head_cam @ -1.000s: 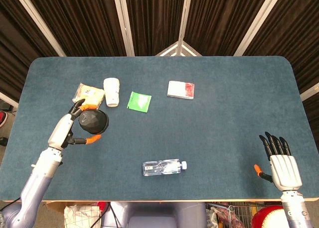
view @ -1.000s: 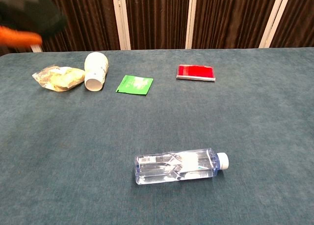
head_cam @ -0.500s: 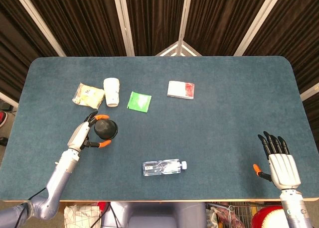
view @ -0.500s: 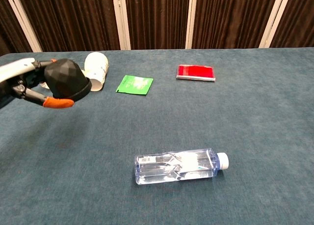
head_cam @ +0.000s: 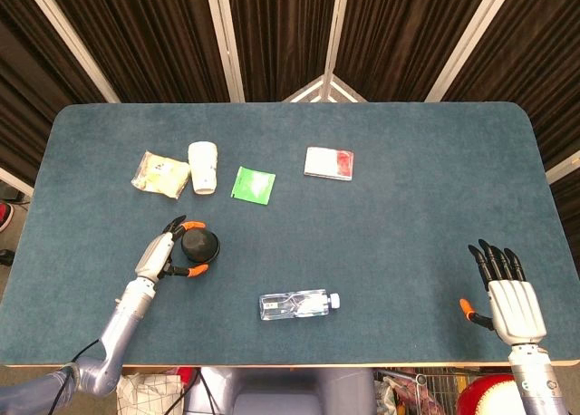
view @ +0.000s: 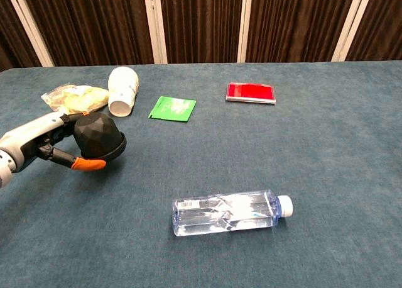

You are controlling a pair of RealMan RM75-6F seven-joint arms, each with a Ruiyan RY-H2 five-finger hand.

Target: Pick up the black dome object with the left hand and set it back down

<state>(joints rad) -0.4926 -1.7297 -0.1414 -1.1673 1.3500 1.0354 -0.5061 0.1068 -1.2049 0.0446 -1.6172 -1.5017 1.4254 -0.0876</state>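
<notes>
The black faceted dome is low over the blue table at the left, at or just above the cloth; I cannot tell if it touches. My left hand grips it from its left side, orange-tipped fingers wrapped around front and back. My right hand rests at the table's front right corner, fingers spread, holding nothing; it shows only in the head view.
A clear water bottle lies on its side near the front middle. Further back lie a tipped white cup, a yellow snack bag, a green sachet and a red-white pack.
My left hand has carried the dome almost straight down, from high near the snack bag to low over the cloth. The right hand has stayed put.
</notes>
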